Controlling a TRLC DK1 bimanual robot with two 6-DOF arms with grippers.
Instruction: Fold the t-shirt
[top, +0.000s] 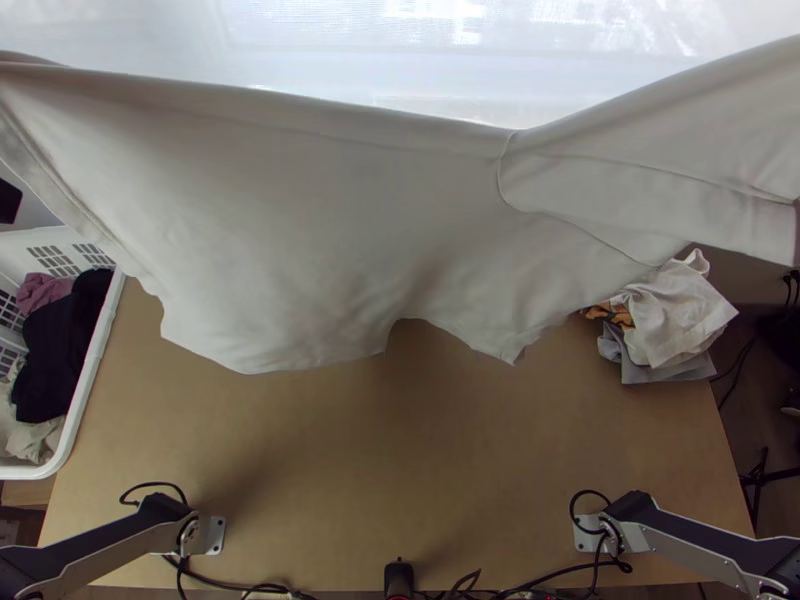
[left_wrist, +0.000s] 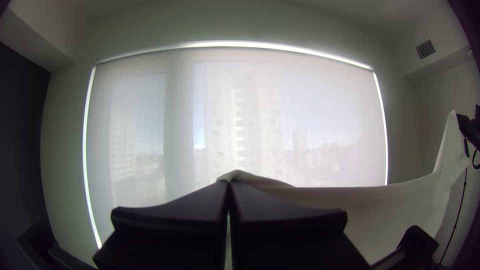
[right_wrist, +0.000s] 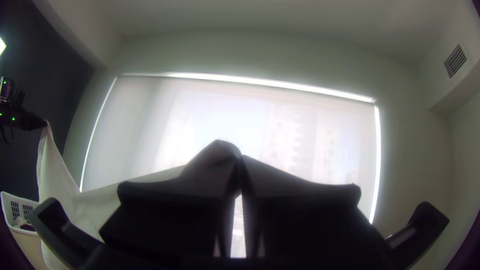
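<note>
T-shirt (top: 300, 220) hangs across the upper frame, top view; my left gripper (left_wrist: 228, 185) and right gripper (right_wrist: 240, 158), lower centre of their wrist views, each clench its fabric.

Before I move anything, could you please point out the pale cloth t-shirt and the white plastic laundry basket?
Pale cloth t-shirt (top: 300, 220): top view, on its hanging body.
White plastic laundry basket (top: 92, 385): top view, on its rim nearest the table.

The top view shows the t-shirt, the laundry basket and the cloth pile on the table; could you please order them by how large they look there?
1. T-shirt
2. Laundry basket, though cut off by the view's edge
3. Cloth pile
</note>
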